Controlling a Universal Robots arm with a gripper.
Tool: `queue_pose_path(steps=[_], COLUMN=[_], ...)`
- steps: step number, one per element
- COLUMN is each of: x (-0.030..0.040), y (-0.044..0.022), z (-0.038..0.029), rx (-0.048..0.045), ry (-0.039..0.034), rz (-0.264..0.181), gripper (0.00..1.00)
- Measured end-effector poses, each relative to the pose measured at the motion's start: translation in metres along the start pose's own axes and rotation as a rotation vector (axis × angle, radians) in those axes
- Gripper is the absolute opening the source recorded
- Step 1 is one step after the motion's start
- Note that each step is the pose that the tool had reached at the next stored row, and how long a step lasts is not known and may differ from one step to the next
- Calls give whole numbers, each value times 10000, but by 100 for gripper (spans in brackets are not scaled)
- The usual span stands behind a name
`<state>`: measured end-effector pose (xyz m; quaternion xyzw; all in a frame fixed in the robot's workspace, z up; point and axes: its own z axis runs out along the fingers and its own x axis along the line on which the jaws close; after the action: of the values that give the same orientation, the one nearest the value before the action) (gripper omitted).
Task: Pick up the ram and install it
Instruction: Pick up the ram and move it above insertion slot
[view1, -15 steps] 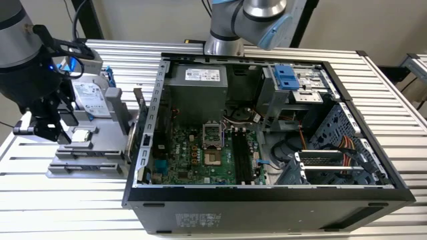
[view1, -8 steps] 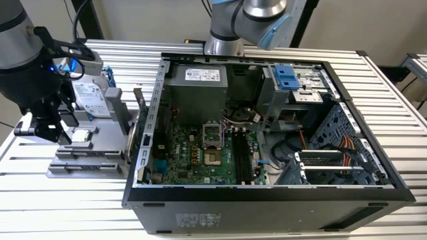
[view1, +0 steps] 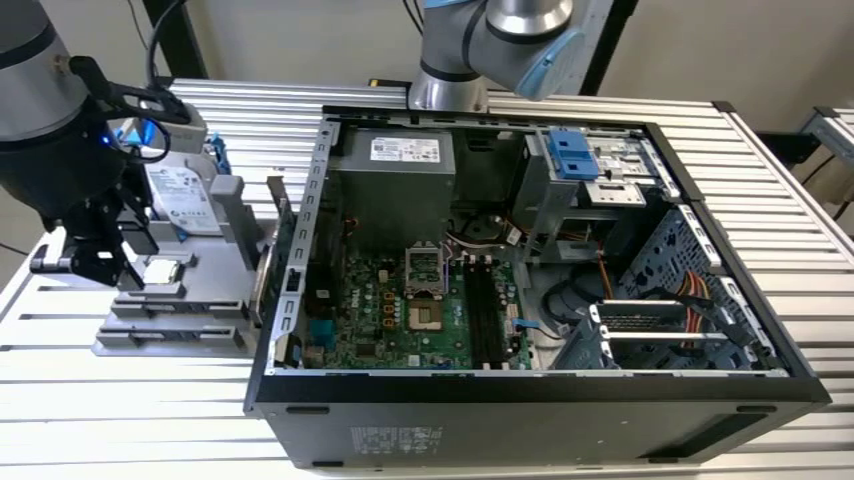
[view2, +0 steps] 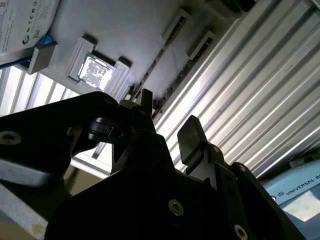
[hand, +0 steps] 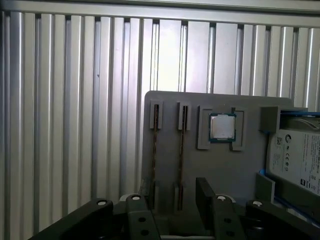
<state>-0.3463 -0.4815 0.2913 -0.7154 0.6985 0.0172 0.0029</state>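
Two ram sticks stand on edge in slots of the grey holder (hand: 225, 175), seen as thin dark strips: one ram stick (hand: 156, 145) and another ram stick (hand: 182, 145) beside it. Both also appear in the second wrist view, as a first strip (view2: 159, 57) and a second strip (view2: 176, 82). My gripper (hand: 170, 205) (view2: 167, 120) hangs open above the holder, apart from the sticks, with nothing between its fingers. In the exterior view my gripper (view1: 87, 262) is at the exterior view's left, over the holder (view1: 174, 335).
The holder also carries a square silver processor chip (hand: 222, 127) (view1: 162, 270) and a silver hard drive (hand: 295, 160) (view1: 180, 200). The open computer case (view1: 747, 300) lies to the exterior view's right, with long black memory slots (view1: 483, 310) on its motherboard. My arm's base (view1: 447, 85) stands behind the case.
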Motion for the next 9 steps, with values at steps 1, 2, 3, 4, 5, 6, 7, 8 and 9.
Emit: queue_pose_path(steps=[1,2,3,4,5,6,7,8,9], x=[0,0,0,0,0,0,1,1,1], y=[0,0,0,0,0,0,0,-1,-1], z=[3,5,9,12,15,19,23,28,35], rx=[0,-1,1,0,1,0,1,1,2], ry=[0,1,0,0,-1,0,-1,-1,-2], rz=[0,0,0,0,0,0,0,0,0], gripper=[100,100,100,100,100,100,100,100,100])
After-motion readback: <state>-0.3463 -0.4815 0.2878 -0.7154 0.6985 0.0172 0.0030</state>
